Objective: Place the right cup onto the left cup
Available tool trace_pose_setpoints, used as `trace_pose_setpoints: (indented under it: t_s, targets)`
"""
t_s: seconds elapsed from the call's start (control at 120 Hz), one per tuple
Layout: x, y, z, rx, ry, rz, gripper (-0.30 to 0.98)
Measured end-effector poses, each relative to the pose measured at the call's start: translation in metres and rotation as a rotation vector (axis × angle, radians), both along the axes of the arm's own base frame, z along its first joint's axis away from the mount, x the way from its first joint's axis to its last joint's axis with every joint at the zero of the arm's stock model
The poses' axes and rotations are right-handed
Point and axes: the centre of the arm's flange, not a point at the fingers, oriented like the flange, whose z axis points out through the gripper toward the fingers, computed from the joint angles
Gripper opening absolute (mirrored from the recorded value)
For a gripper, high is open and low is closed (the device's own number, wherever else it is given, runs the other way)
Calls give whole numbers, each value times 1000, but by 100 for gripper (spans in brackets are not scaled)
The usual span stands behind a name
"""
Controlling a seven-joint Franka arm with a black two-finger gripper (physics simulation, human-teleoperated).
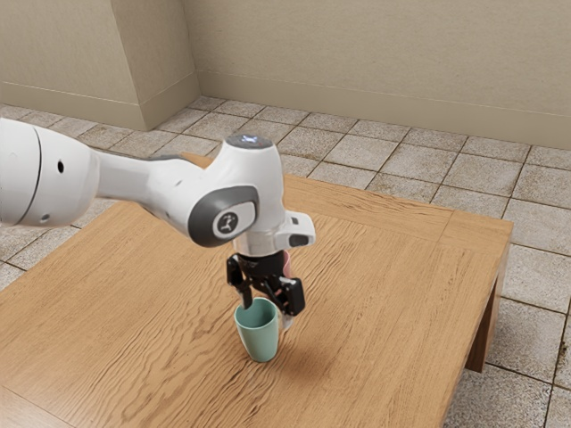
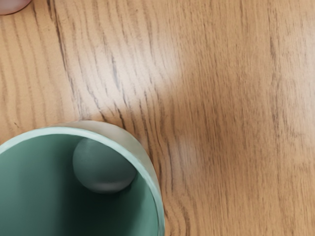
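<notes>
Exterior view, left to right. The white arm (image 1: 143,178) enters at nine to ten o'clock and ends in the black tool, lowered over the worktop (image 1: 384,267). The teal cup (image 1: 260,341) is upright on the worktop, mouth up, directly below the tool at six o'clock. The tool (image 1: 266,314) is spread: one finger is seen against the mouth of the teal cup, the other just beside its rim at about two o'clock; contact with the wall cannot be determined. The pink cup (image 1: 287,263), largely hidden by the tool, lies at one o'clock from the teal cup, apart from it. A worktop leg (image 1: 483,332) descends at four o'clock, with tiled floor (image 1: 535,276) beyond. Wrist view: the teal cup's interior and round bottom are seen from above.
</notes>
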Motion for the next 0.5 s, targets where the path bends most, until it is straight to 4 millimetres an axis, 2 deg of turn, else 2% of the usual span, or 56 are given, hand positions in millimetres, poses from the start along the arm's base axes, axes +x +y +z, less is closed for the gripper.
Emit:
trace_pose_setpoints:
  t_s: [0.408,0.5]
  targets:
    - [10,-6,-47,8,9,14,69]
    - [12,-7,-51,8,3,14,65]
